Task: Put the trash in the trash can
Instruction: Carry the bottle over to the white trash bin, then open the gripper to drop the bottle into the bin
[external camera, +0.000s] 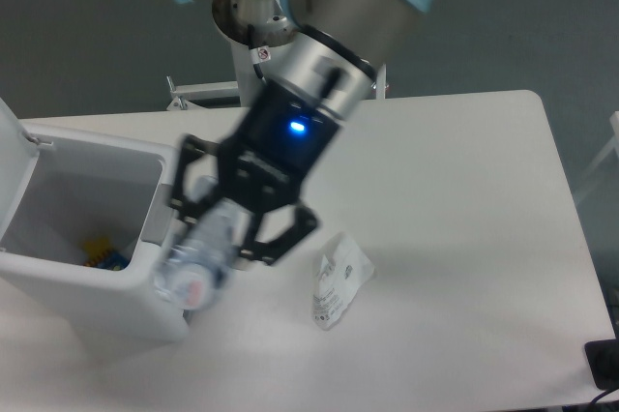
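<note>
The gripper (224, 230) is pinching the blurred bottle (198, 262) (label unreadable) at the trash can (92, 238)'s right wall; the pouch (338, 279) is lying near the middle of the table (464, 238).

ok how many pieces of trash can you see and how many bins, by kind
bottle, held in the end effector by the bin's near corner: 1
white pouch, lying on the table: 1
yellow and blue item inside the bin, too small to identify: 1
trash can, lid open: 1
total: 4
</note>
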